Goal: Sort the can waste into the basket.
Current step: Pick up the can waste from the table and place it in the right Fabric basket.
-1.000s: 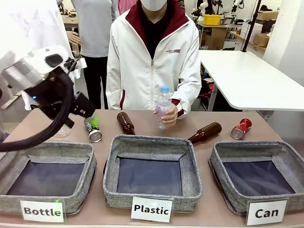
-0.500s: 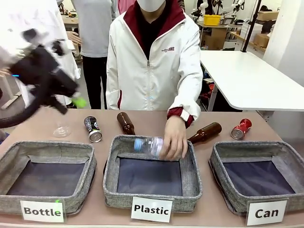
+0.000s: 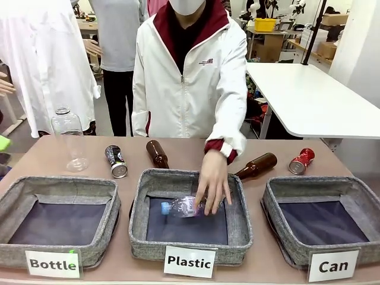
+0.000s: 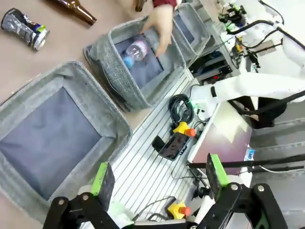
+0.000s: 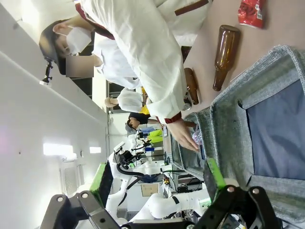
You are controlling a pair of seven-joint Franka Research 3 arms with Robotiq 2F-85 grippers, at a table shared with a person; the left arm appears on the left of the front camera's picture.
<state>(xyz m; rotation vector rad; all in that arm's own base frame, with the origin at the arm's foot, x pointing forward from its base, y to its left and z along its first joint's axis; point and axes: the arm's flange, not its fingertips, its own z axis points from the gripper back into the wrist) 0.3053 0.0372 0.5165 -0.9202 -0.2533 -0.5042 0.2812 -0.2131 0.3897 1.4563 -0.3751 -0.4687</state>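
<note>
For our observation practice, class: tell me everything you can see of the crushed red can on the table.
The red can is small, looks like thin metal, crushed and dented, with a silver end turned toward the front camera. It lies on its side on the table, behind the far rim of the basket labelled "Can" and right of a brown bottle, apart from both. Only the table touches it.

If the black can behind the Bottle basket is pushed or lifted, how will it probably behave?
The black can lies on its side, so a sideways push would probably roll it, though its dents may make the roll uneven. It is small and looks crushed, so it is probably light. Its thin wall may give further under a firm squeeze.
</note>
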